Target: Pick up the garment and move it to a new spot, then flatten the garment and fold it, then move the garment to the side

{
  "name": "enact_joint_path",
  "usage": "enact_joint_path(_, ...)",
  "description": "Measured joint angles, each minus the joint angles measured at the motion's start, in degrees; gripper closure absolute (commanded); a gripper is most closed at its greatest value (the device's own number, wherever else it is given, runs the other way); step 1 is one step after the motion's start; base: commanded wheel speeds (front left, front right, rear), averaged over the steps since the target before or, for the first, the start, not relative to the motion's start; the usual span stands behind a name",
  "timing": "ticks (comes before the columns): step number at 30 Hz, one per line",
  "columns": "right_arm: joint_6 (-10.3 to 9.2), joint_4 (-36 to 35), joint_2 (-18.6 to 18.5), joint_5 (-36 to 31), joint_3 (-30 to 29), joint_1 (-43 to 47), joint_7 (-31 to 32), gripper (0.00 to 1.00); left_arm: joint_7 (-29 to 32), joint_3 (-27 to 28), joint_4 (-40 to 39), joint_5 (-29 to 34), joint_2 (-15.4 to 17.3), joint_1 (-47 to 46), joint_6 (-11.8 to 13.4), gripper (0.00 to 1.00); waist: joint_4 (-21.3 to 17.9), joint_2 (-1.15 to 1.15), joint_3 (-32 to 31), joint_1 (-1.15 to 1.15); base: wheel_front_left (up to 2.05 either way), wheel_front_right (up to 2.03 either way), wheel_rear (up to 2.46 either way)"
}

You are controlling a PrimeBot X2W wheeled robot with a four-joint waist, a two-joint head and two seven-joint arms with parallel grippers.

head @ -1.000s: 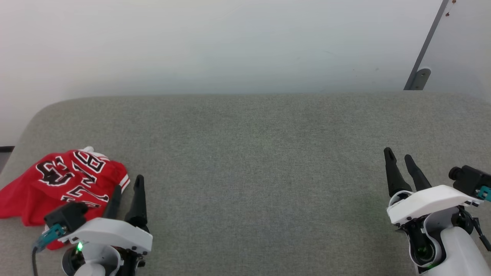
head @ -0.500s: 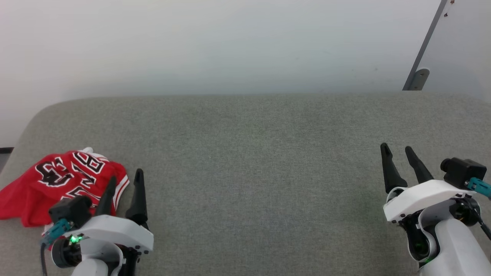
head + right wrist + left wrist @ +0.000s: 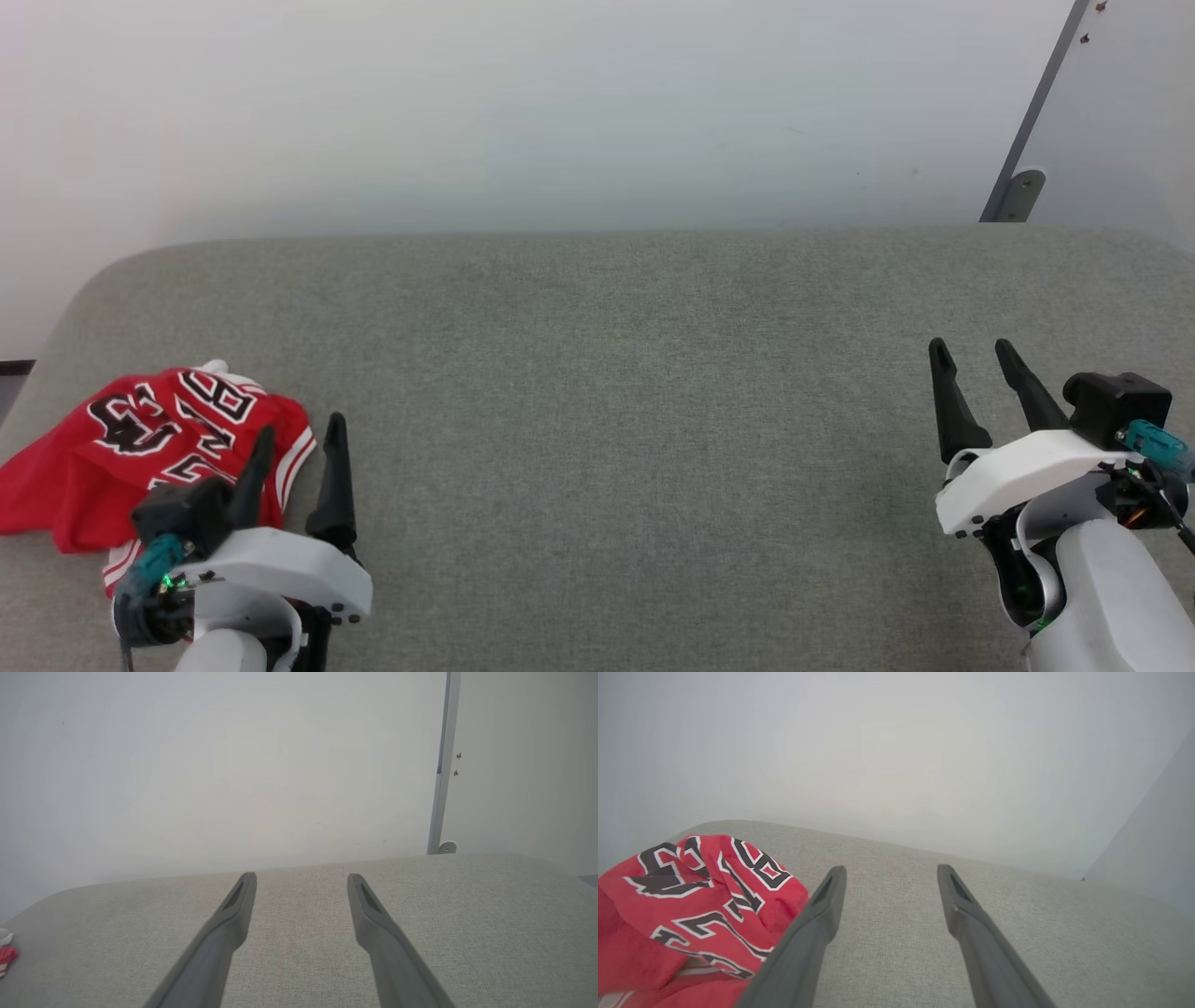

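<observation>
**Crumpled garment at the near left corner, both arms at the near edge.** The red basketball-jersey garment with black, white-outlined lettering (image 3: 112,448) is lying bunched at the near left corner of the grey fabric-covered surface (image 3: 607,420).

Its near hem is disappearing behind the white left wrist housing (image 3: 271,569). Its lettering is folding over itself, so whole characters are hard to make out. In the left wrist view the garment (image 3: 691,905) is running off the left and bottom edges. In the right wrist view it is showing as a small red-and-white sliver (image 3: 6,952) at the left edge.

The left jaws are standing released. One dark finger (image 3: 254,471) is overlapping the garment's inner border and the other finger (image 3: 334,476) is lying over bare surface. Whether the first finger is touching the cloth cannot be told.

The right jaws are likewise standing released and holding nothing. Their fingers (image 3: 954,411) are hanging above the near right part of the surface, well apart from the garment.

Compared with a second ago, the left wrist has been rolling, and its outer finger is now reaching further across the garment. The right jaws have been shifting slightly up the head view. The garment is lying where it was.
</observation>
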Motion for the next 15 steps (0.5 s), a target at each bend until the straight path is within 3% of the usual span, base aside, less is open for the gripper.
enact_joint_path(15, 0.0, 1.46, -0.91, -8.62, -0.66, -0.5, -1.91, 0.0, -2.0, 0.44, 1.74, 7.83, -0.33, -0.26, -1.03, 0.0, 0.17, 0.0, -0.35, 0.0, 0.0, 0.0, 0.0)
